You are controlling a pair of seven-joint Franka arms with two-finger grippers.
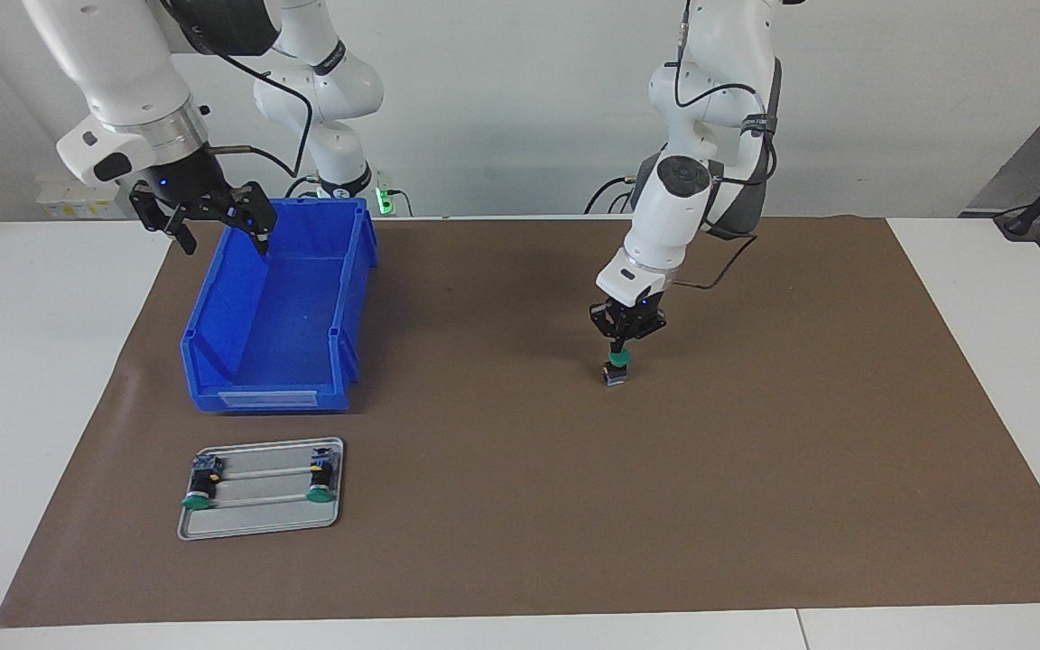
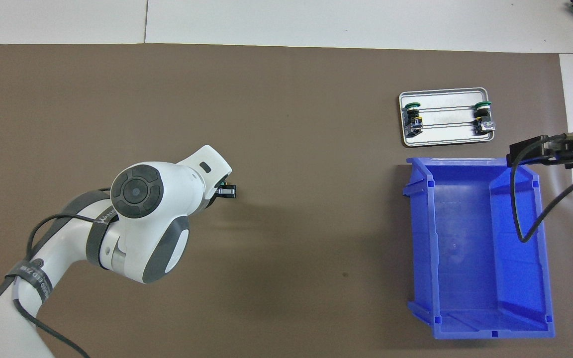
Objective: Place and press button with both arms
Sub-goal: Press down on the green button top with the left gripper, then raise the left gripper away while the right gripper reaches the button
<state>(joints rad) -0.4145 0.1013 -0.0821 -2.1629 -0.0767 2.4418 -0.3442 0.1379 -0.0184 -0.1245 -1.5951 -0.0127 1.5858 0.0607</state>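
Note:
A button (image 1: 617, 367) with a green cap stands upright on the brown mat (image 1: 755, 469) near the table's middle. My left gripper (image 1: 617, 348) points straight down with its fingertips together and touching the green cap. In the overhead view the left gripper (image 2: 227, 191) and the arm's wrist hide nearly all of this button. My right gripper (image 1: 218, 235) hangs open and empty over the blue bin's (image 1: 267, 395) edge at the right arm's end. It also shows at the edge of the overhead view (image 2: 535, 149).
A small metal tray (image 1: 258, 522) lies farther from the robots than the bin and holds two identical buttons (image 1: 199, 492) (image 1: 320, 484). In the overhead view the tray (image 2: 445, 141) and the bin (image 2: 418, 238) lie at the right arm's end. White table surrounds the mat.

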